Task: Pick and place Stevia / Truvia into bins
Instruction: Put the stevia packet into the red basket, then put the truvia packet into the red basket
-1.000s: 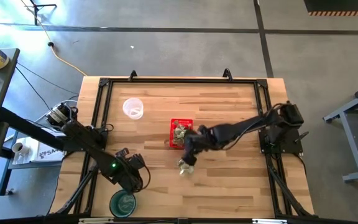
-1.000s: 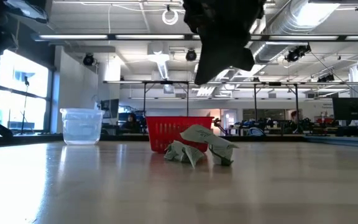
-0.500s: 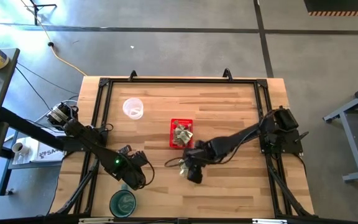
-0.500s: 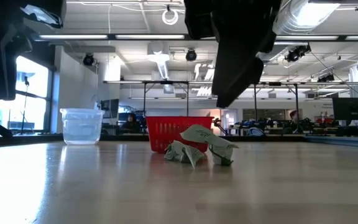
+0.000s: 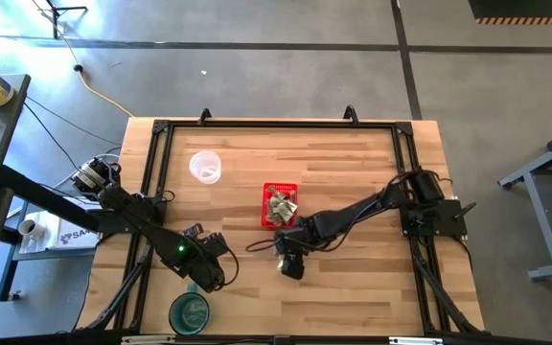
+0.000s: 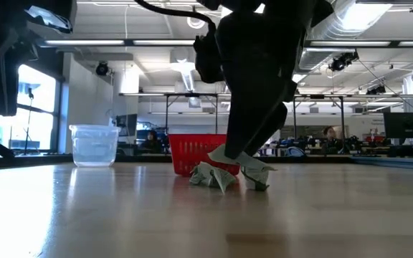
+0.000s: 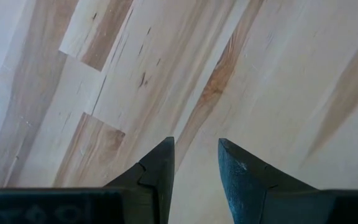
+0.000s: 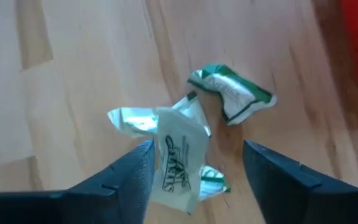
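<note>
Right gripper (image 8: 194,171) low over sachets (image 8: 185,152), fingers spread, nothing held. I see crumpled pile right between fingertips, one sachet just ahead of them. Basket (image 5: 279,205) just behind gripper, more sachets inside it. Left gripper (image 7: 194,165) parked near table's left front corner over bare wood, fingers partly apart, empty. Cup (image 5: 204,166) well off beyond it.

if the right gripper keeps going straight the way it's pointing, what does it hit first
Most likely the loose sachets on the table near the red basket. The open right gripper straddles the nearest one, so it should meet paper before wood, though depth is hard to judge.
</note>
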